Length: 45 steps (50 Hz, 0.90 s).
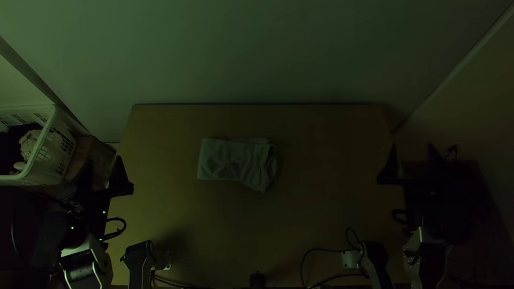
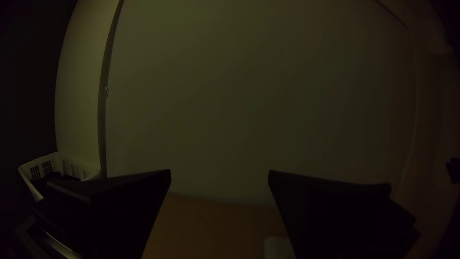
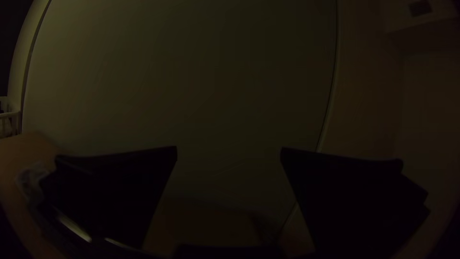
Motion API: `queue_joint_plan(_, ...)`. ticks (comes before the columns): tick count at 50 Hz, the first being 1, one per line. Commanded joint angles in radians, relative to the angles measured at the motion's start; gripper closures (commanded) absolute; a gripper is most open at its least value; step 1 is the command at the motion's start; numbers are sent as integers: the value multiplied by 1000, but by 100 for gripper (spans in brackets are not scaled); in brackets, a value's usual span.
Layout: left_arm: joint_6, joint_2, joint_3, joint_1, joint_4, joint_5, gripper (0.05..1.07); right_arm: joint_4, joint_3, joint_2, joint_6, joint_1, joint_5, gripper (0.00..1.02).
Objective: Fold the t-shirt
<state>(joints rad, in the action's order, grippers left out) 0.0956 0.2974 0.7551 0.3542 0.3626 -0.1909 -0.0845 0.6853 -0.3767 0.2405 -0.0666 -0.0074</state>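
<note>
Currently, the t-shirt [image 1: 227, 160] lay on the wooden table [image 1: 332, 160], slightly left of centre and nearer the far edge than the near edge. Configuration of the cloth: a compact, folded bundle, longer from left to right than from near to far. The left end presented a fairly straight edge. The right end was looser and bunched, with one corner projecting toward the near side. A strip of another layer protruded along the far edge, toward the right. Shallow wrinkles crossed the upper surface.

The left gripper [image 1: 103, 161] was positioned at the left edge of the table, well apart from the t-shirt. Its jaws were spread wide, tips directed toward the far side. The right gripper [image 1: 412, 144] was positioned at the right edge of the table, also well apart from the cloth. Its jaws were likewise spread wide, tips directed toward the far side.

A white basket [image 1: 45, 135] with slotted walls stood beyond the left edge of the table and contained dark cloth [image 1: 10, 147] and light cloth [image 1: 28, 144]. A pale wall [image 1: 257, 53] rose behind the far edge. A thin black cable [image 1: 321, 249] curved across the near right part of the table.
</note>
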Motion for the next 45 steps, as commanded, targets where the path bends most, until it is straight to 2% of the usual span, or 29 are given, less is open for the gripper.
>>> queue_joint_plan(1, -14, -78, -128, 11, -40, 1, 10, 38, -101, 73, 13, 4, 6, 3)
queue_joint_plan(14, -11, -297, -416, 15, -169, 21, 10, 158, -356, 191, 25, 2, 7, 3)
queue_joint_plan(18, -7, -300, -458, 20, -182, 24, 10, 246, -435, 210, 26, -9, 7, 3)
queue_joint_plan(23, -10, -300, -530, 35, -289, 62, 10, 325, -517, 210, 28, -32, 7, 3)
queue_joint_plan(32, -13, -300, -651, 38, -422, 68, 10, 385, -642, 236, 26, -25, 7, 3)
queue_joint_plan(34, -13, -300, -668, 40, -445, 68, 10, 385, -676, 257, 31, -24, 7, 3)
queue_joint_plan(37, -17, -300, -694, 40, -453, 68, 10, 252, -684, 302, 28, -32, 7, 3)
queue_joint_plan(42, -14, -302, -758, 40, -524, 67, 10, 134, -684, 364, 8, -48, 7, 3)
queue_joint_plan(45, -13, -300, -758, 40, -485, 67, 10, 127, -684, 377, -12, -62, 23, 3)
